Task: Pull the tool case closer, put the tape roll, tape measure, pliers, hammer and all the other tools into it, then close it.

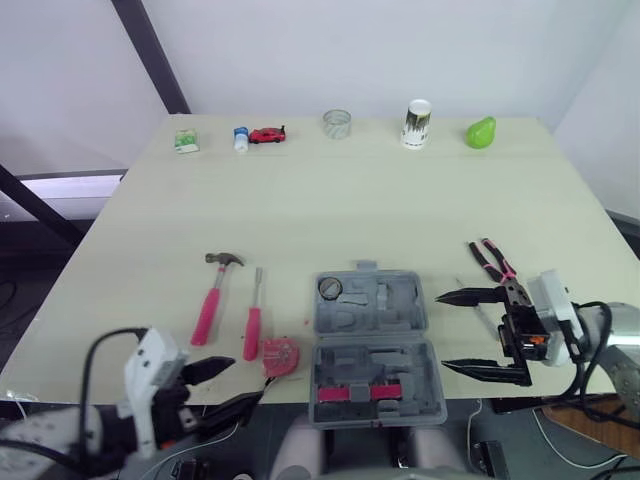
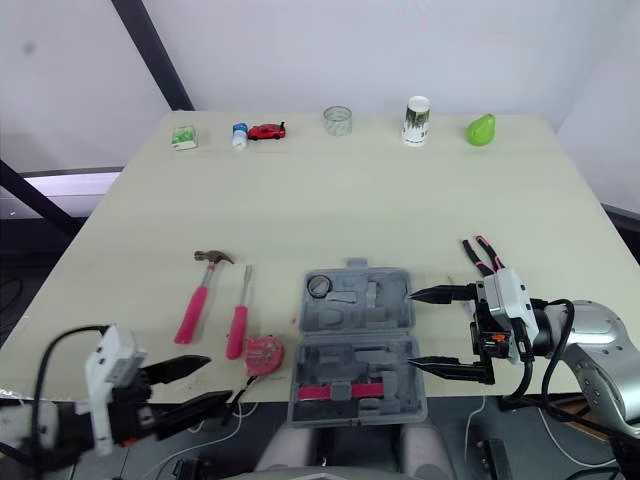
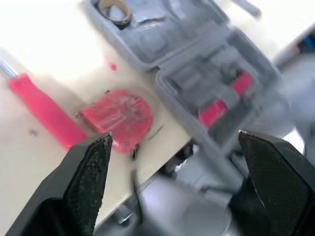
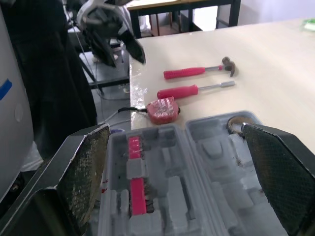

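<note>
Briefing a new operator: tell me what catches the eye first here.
The open tool case sits at the near edge of the table, a tape roll inside. Pink tape measure, screwdriver and hammer lie to its left; pliers lie to its right, beyond the open right gripper.

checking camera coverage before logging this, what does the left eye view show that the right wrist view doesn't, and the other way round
Left eye view, not the right wrist view: the pliers, plus the red toy car, white cup and green pear-shaped thing along the far edge of the table.

Right wrist view, not the left eye view: a second table in the background.

Both: the open tool case with the tape roll in it, the hammer, screwdriver, tape measure, and the left hand and right hand, both open.
</note>
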### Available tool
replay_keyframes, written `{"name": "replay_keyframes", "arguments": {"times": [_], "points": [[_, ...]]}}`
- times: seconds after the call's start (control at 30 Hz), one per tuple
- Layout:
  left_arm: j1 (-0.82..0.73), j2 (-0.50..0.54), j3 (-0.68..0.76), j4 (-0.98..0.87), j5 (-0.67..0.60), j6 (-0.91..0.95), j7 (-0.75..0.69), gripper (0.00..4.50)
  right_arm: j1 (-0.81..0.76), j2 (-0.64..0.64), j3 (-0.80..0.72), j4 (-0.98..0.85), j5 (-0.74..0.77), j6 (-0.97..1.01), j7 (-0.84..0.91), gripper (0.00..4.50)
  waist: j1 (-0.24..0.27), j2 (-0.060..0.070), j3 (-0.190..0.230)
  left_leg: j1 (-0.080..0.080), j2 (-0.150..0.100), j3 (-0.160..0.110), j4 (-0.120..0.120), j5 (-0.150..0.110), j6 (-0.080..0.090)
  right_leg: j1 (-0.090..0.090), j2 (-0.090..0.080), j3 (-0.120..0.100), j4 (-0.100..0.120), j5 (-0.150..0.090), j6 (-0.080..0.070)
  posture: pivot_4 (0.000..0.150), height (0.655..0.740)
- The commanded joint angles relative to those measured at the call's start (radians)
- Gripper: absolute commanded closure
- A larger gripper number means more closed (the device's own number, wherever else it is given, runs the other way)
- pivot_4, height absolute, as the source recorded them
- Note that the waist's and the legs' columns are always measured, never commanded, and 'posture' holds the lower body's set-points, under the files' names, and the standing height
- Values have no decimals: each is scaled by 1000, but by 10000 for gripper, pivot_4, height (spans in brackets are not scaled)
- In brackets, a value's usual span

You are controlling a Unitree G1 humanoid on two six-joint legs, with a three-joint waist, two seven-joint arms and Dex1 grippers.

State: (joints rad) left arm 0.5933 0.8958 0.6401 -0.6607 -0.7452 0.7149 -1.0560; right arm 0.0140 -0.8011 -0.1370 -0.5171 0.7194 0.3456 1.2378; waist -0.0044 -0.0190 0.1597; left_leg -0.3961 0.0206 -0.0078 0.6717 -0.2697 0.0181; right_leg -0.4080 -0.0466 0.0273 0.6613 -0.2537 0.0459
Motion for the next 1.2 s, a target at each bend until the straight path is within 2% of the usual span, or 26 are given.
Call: {"name": "replay_keyframes", "arguments": {"times": [0.03, 0.1, 0.2, 0.3, 0.5, 0.9, 1.2], "points": [[-115, 125, -82, 135, 82, -147, -172, 1774, 13, -21, -51, -84, 58, 33, -37, 0, 5, -1, 0, 0, 0, 0, 0, 0, 0, 0, 0, 0, 0, 0, 0, 1500, 7400], [-201, 185, -170, 218, 136, -214, -232, 1774, 25, -25, -57, -105, 66, 41, -50, 0, 6, -1, 0, 0, -1, 2, 0, 0, 0, 0, 0, -1, 0, 0, 0, 1500, 7400], [-329, 217, -305, 330, 218, -319, -292, 1774, 36, -22, -55, -110, 48, 35, -64, 0, 0, -1, 1, -1, -1, 2, 0, 0, 0, 0, 0, 0, -1, 0, 0, 1500, 7400], [-472, 202, -438, 425, 296, -393, -310, 1774, 53, -21, -50, -116, 19, 19, -73, 0, 0, -2, 1, -2, -1, 3, -1, 0, 0, -1, 0, 0, -1, 2, 4, 1500, 7400], [-588, 142, -626, 543, 425, -522, -334, 1774, 88, -20, -51, -140, -5, 5, -86, 0, -7, -2, 2, -1, 0, 2, -1, 0, 0, -1, 0, 1, 0, 2, 4, 1500, 7400], [-718, 35, -777, 666, 568, -594, -285, 1774, 103, -32, -61, -154, -1, 9, -96, 0, -4, -3, 2, -2, 0, 1, 0, 0, 0, -1, 1, 0, 1, 2, 5, 1500, 7400], [-708, 4, -814, 678, 605, -633, -271, 1774, 91, -42, -60, -151, 15, 14, -88, 0, -7, -3, 2, -2, 0, 0, 0, 0, 0, -1, 1, 0, 1, 3, 5, 1500, 7400]]}}
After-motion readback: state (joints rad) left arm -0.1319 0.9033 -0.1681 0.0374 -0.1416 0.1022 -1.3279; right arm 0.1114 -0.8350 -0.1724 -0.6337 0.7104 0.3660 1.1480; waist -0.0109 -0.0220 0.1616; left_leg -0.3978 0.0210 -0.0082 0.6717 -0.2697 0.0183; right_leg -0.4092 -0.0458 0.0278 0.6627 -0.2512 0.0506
